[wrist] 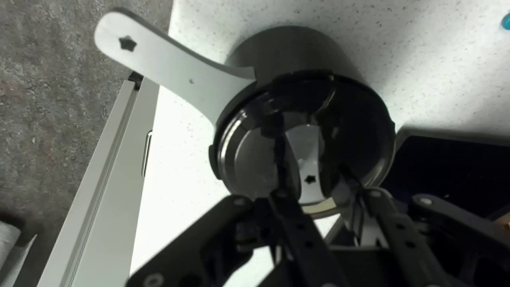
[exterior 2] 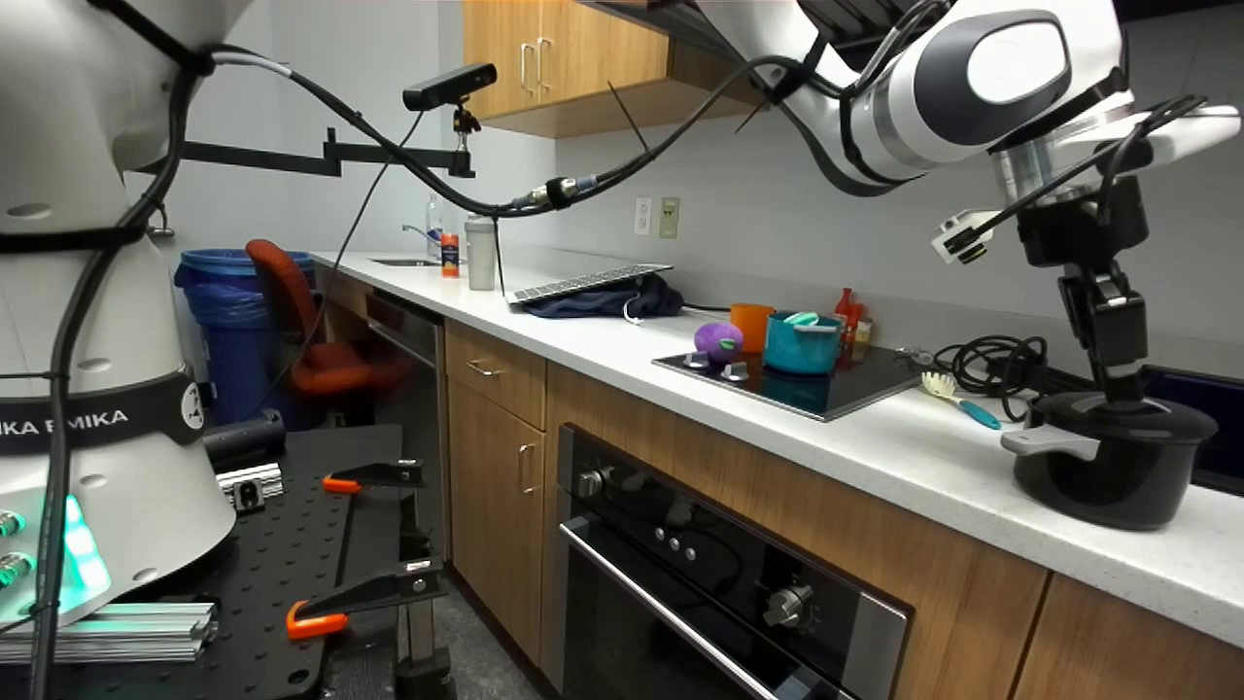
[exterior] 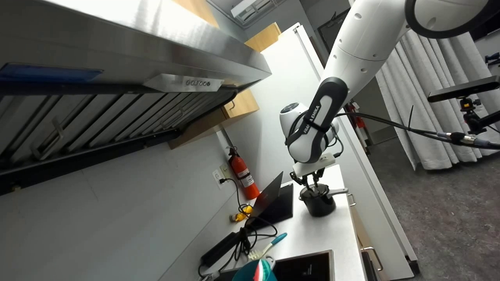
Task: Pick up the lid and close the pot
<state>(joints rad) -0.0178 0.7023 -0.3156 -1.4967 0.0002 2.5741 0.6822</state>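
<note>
The small black pot [exterior: 320, 205] stands on the white counter; it also shows in an exterior view [exterior 2: 1108, 486] and in the wrist view [wrist: 293, 52]. Its grey side handle [wrist: 175, 65] points towards the counter edge. The dark, shiny lid [wrist: 255, 163] lies over the pot's mouth; whether it sits fully flush I cannot tell. The lid's grey grip [wrist: 306, 159] with a star hole stands up in the middle. My gripper [wrist: 301, 135] points down over the lid, partly closed, with its fingertips on both sides of this grip, seemingly touching it. It also shows in both exterior views [exterior: 311, 188] [exterior 2: 1124, 389].
A laptop [exterior: 273, 203] and a red fire extinguisher [exterior: 244, 175] are near the wall by the pot. A teal-handled utensil [exterior 2: 962, 401] and black cables [exterior 2: 991, 365] lie on the counter. A teal pot [exterior 2: 802, 345] stands on the cooktop [exterior 2: 777, 389].
</note>
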